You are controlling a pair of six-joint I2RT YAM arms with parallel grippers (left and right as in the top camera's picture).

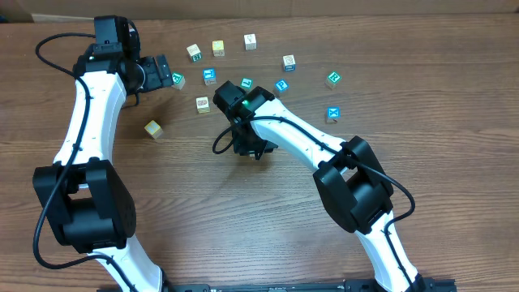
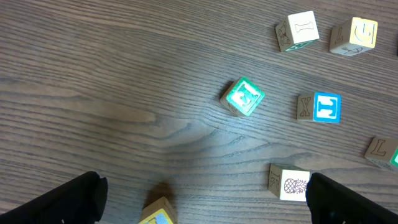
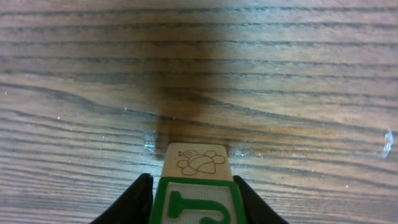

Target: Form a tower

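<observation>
The right claw (image 3: 194, 200) is partly closed. Its two fingers (image 3: 134, 200) hug the sides of the tower (image 3: 198, 160), a cream block with a green letter and a bee, near the middle of the surface (image 3: 292, 74). The left claw (image 2: 205, 196) is wide open and holds nothing.

your left arm (image 1: 85, 122) stood up from its base at the near left edge and lay stretched along the left side, with the wrist bent in toward the middle. the left gripper (image 1: 158, 71) was spread wide, its fingertips (image 2: 62, 202) sitting at the two lower corners of the wrist view with nothing between them. your right arm (image 1: 308, 142) was folded at the elbow and extended toward the centre. the right gripper (image 1: 250, 148) pointed downward, its fingers (image 3: 135, 202) pressed against both sides of a green-framed cube (image 3: 196, 208).
</observation>
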